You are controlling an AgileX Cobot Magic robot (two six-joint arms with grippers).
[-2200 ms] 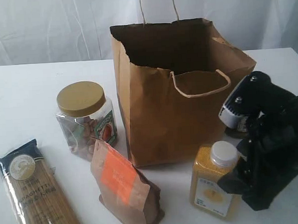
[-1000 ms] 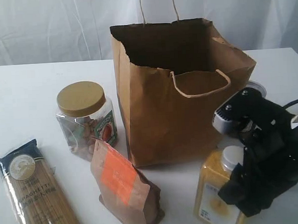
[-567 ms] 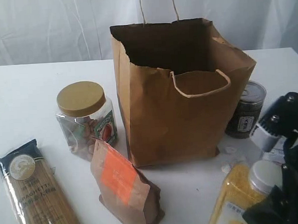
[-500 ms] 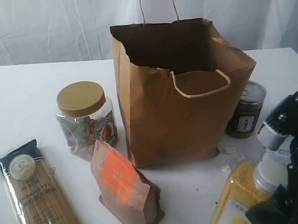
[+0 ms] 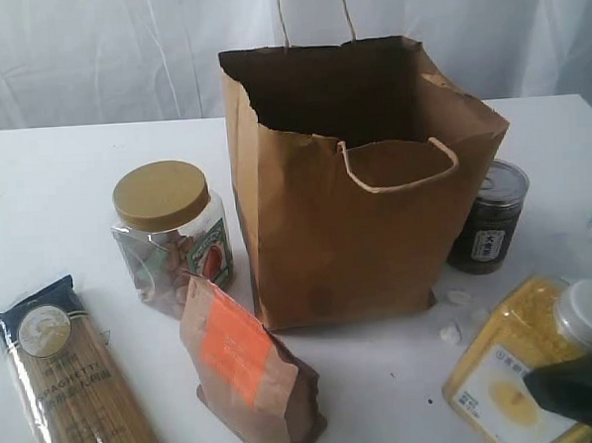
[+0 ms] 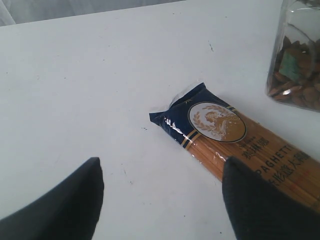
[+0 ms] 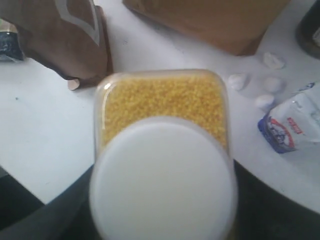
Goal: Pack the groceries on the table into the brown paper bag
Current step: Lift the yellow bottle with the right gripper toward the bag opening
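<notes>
The brown paper bag (image 5: 356,228) stands open and upright mid-table. My right gripper (image 7: 162,200) is shut on the white-capped yellow bottle (image 5: 512,369), which leans at the lower right of the exterior view; one dark finger (image 5: 583,390) shows there. Left of the bag are the tan-lidded clear jar (image 5: 170,238), the orange-labelled brown pouch (image 5: 246,368) and the spaghetti packet (image 5: 76,382). A metal-lidded dark jar (image 5: 490,219) stands right of the bag. A small white-blue packet (image 7: 292,125) lies beside the bottle. My left gripper (image 6: 162,170) hangs open over bare table (image 6: 100,90) next to the spaghetti packet (image 6: 225,135).
Small white lumps (image 5: 459,297) lie on the table between the bag and the bottle. The bag's cord handles (image 5: 398,171) stick up and hang over its front. A white curtain backs the scene.
My right gripper has carried the yellow bottle right and down toward the lower right corner, tilting it. The dark jar behind it has come into view.
</notes>
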